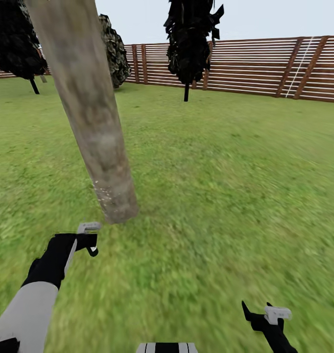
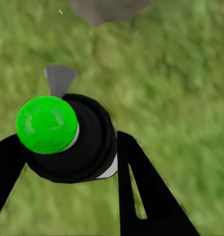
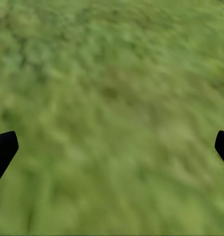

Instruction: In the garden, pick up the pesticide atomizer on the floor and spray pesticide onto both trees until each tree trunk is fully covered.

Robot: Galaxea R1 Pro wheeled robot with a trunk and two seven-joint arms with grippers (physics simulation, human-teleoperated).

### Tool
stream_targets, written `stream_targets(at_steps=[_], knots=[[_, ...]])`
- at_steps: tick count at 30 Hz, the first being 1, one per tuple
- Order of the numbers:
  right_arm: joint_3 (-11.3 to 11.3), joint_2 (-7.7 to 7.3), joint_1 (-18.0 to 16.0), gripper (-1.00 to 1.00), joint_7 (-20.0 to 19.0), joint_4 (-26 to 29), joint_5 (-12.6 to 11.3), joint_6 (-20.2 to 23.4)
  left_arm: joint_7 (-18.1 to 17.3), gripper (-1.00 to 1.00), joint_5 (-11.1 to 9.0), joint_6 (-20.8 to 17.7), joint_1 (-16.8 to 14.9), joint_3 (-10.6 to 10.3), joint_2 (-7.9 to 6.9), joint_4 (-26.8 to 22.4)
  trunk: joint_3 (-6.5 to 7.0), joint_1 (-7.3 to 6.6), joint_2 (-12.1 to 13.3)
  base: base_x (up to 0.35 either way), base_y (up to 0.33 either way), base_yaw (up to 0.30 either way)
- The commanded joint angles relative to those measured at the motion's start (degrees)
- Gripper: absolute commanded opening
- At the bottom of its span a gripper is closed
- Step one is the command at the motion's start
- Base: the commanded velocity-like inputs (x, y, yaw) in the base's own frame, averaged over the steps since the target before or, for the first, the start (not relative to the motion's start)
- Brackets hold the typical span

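The atomizer [image 2: 67, 140], a round black body with a glossy green cap, is clamped in the left gripper [image 2: 72, 162] above blurry grass [image 1: 226, 186], near the foot of a smooth, mottled grey-tan trunk [image 1: 96, 127]. The right gripper [image 3: 112, 147] is spread wide, holding nothing.

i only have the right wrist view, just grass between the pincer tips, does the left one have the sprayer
Observer: Yes. In the left wrist view the left pincer is shut on the pesticide atomizer, green cap facing the camera.
Operator: any tree close
Observer: A thick pale tree trunk stands just ahead of the left arm in the head view.
Operator: sprayed yet
Observer: Small white specks show low on that trunk; I cannot tell how much is covered.
Operator: and my right side
Observer: The right pincer hangs open over the floor, empty.
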State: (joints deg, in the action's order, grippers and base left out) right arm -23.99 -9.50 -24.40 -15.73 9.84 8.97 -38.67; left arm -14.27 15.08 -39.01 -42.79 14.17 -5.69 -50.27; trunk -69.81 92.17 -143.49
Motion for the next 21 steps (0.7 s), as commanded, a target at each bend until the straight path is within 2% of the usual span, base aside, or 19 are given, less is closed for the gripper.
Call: stream_targets(at_steps=[1,2,3,5,8,10,13,16,21], knots=[[0.0,0.00,0.0,1.00,0.0,0.0,0.0,0.0,1.7,-1.00,-0.5,1.4,0.0,0.0,0.08,1.3,0.00,0.00,0.0,0.093,-0.274,0.264],[0.0,0.00,0.0,1.00,0.0,0.0,0.0,0.0,2.8,-1.00,-0.9,2.2,0.0,0.0,0.11,2.1,0.00,0.00,0.0,0.102,-0.274,0.235],[0.0,0.00,0.0,1.00,-0.1,0.0,0.0,0.0,3.8,-1.00,-2.7,2.9,0.0,0.0,0.14,2.9,0.00,0.00,0.0,0.100,-0.274,0.055],[0.0,0.00,0.0,1.00,-0.1,0.1,0.0,0.0,4.1,-1.00,-3.6,3.1,0.0,0.0,0.15,3.2,0.00,0.00,0.0,0.047,-0.274,0.012],[0.0,0.00,0.0,1.00,-0.1,0.1,0.0,0.0,4.2,-1.00,-3.6,3.2,0.0,-0.1,0.19,4.5,0.00,0.00,0.0,0.008,-0.274,0.002],[0.0,0.02,0.0,1.00,-0.1,0.1,0.0,0.0,6.2,-1.00,-3.9,7.8,0.0,0.0,1.31,6.8,0.00,0.00,0.0,0.001,-0.274,0.168],[0.0,0.06,0.0,1.00,-0.1,0.0,0.0,0.0,9.5,-1.00,-4.0,10.2,0.0,-0.1,2.31,7.4,0.00,0.00,0.0,0.053,-0.273,0.256],[0.0,0.08,0.0,1.00,-0.1,0.0,0.0,0.0,11.8,-1.00,-3.8,10.6,0.0,-0.2,2.82,7.8,0.00,0.00,0.0,0.151,-0.248,0.251],[0.0,0.06,0.0,1.00,-0.2,0.0,0.0,0.0,14.6,-1.00,-3.7,10.9,0.9,-0.1,2.62,9.4,0.00,0.00,0.0,0.246,-0.176,0.048]])
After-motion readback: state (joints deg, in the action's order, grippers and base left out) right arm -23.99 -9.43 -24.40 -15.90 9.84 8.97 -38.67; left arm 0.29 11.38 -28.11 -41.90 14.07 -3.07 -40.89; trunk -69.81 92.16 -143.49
